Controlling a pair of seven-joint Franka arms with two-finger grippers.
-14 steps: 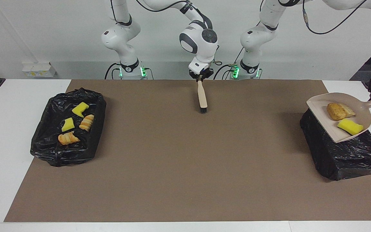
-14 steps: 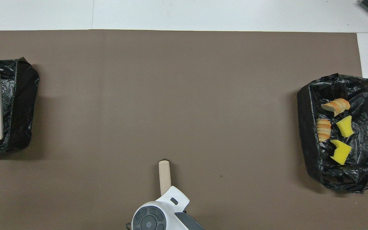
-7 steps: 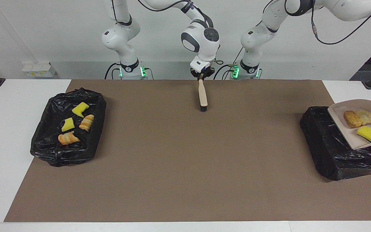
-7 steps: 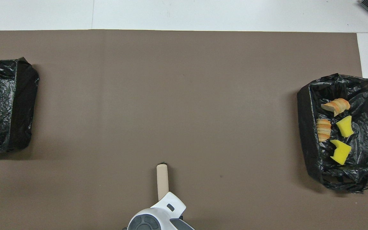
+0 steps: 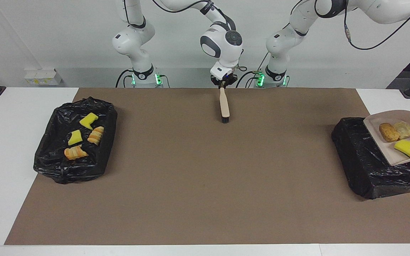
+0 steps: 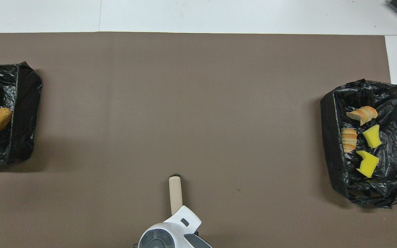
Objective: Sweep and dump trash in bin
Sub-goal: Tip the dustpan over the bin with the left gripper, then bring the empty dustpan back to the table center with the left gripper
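Right hand (image 5: 222, 84) clamped on brush (image 5: 224, 106), mid-counter. Left hand out of frame. Dustpan (image 5: 386, 149) with three trash bits (image 5: 408, 147) over left-end bin (image 5: 361, 160); four bits (image 5: 76, 152) in other bin (image 5: 52, 160).

light: bright, even | shadows: soft, faint | glare: bin liners | focus: sharp

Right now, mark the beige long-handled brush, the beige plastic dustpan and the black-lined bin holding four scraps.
Beige long-handled brush (image 5: 223, 103): facing view, middle of its handle.
Beige plastic dustpan (image 5: 391, 154): facing view, bare floor near its lip.
Black-lined bin (image 5: 84, 171): facing view, its outer wall.
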